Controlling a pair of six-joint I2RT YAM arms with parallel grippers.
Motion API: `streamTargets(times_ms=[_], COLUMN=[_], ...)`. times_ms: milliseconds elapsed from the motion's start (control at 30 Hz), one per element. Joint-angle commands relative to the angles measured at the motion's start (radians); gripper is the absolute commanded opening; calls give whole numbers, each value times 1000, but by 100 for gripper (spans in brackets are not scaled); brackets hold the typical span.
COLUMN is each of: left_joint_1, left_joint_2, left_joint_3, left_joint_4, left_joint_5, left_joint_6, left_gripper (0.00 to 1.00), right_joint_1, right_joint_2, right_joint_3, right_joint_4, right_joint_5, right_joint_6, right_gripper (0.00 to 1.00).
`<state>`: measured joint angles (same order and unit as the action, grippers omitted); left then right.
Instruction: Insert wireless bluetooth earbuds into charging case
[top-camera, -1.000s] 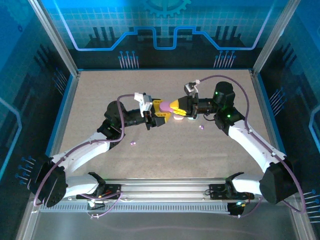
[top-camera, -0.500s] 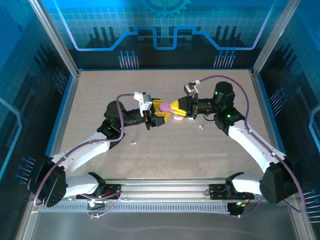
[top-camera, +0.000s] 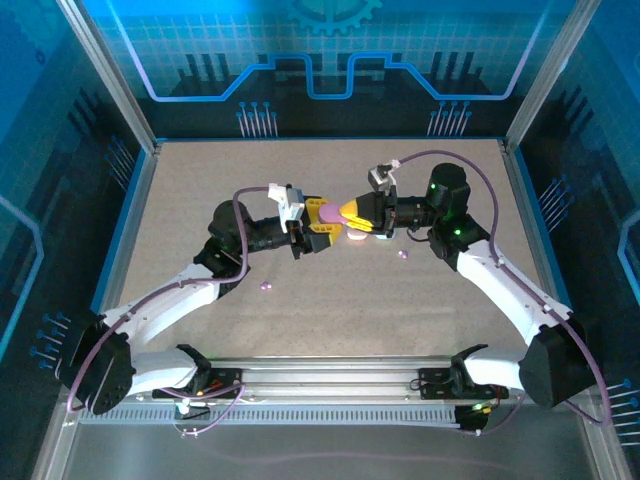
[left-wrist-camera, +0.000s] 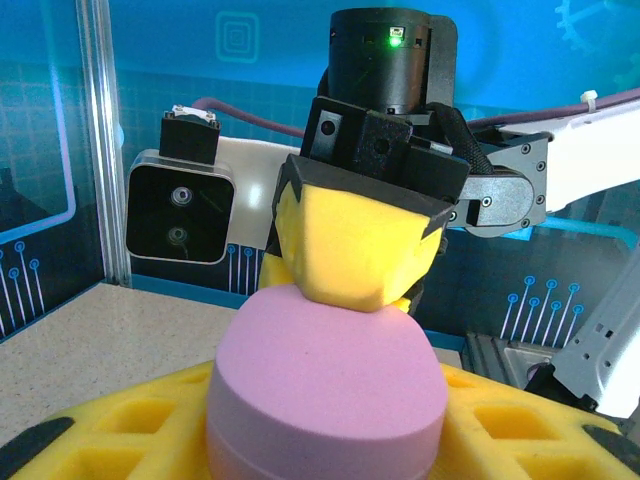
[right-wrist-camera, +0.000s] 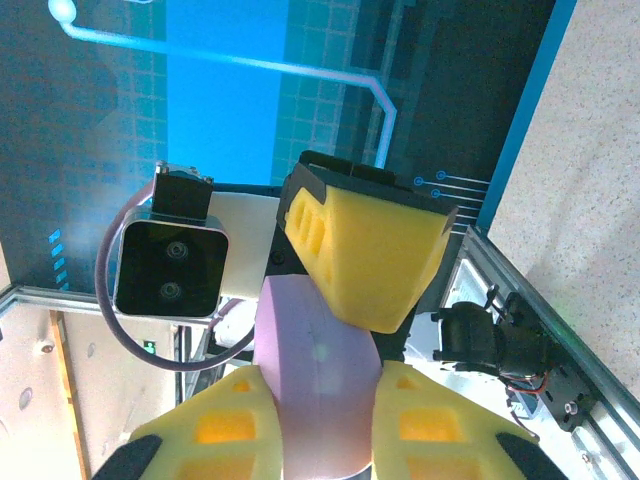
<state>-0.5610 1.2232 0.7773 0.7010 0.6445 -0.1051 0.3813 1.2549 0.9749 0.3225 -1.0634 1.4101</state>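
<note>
**A:** What's on the table (top-camera: 200, 190)?

**B:** The left arm (top-camera: 170, 300) and the right arm (top-camera: 500, 280) meet over its middle.

**A:** And the left gripper (top-camera: 318, 222)?

**B:** Partly closed, with a finger on either side of the case (top-camera: 328, 212), clamping it.

**A:** The right gripper (top-camera: 347, 212)?

**B:** Almost fully closed, pinching the other end of that same case. The two grips sit crosswise to each other.

**A:** Anything smaller?

**B:** Two buds lie loose on the table. The near bud (top-camera: 265, 287) is close to the left arm, and the far bud (top-camera: 403, 254) is close to the right arm. Both are apart from the case.
</note>
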Motion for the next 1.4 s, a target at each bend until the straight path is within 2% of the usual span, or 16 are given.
streamTargets(times_ms=[0,133,433,600,700,800,900,967,1033,1067,1200,1367], left_joint_1=[0,0,1,1,1,1,-2,-2,-4,-8,-19,-32], left_joint_2=[-8,-11,-6,1,4,7,13,23,33,37,54,73], left_joint_3=[36,34,34,33,30,19,2,-12,-22,-24,-22,-10], left_joint_4=[-11,-20,12,37,17,5,14,24,33,43,57,70], left_joint_5=[21,17,17,19,22,26,23,20,21,21,23,24], left_joint_6=[32,45,20,-2,1,-8,-28,-45,-57,-64,-82,-91], left_gripper=[48,49,39,32,29,29,29,29,29,29,29,29], right_joint_1=[13,14,14,13,6,1,-4,-2,8,19,60,120], right_joint_2=[-16,-14,-12,-15,-35,-58,-91,-118,-146,-157,-139,-93], right_joint_3=[6,7,3,24,74,160,243,279,284,282,327,373], right_joint_4=[36,40,28,-112,-321,-601,-795,-884,-924,-938,-1038,-1080], right_joint_5=[-3,-3,0,8,51,129,227,315,372,397,478,555], right_joint_6=[9,12,1,-93,-243,-439,-626,-728,-839,-888,-1007,-1035], right_gripper=[13,13,13,18,24,41,51,54,65,67,69,70])
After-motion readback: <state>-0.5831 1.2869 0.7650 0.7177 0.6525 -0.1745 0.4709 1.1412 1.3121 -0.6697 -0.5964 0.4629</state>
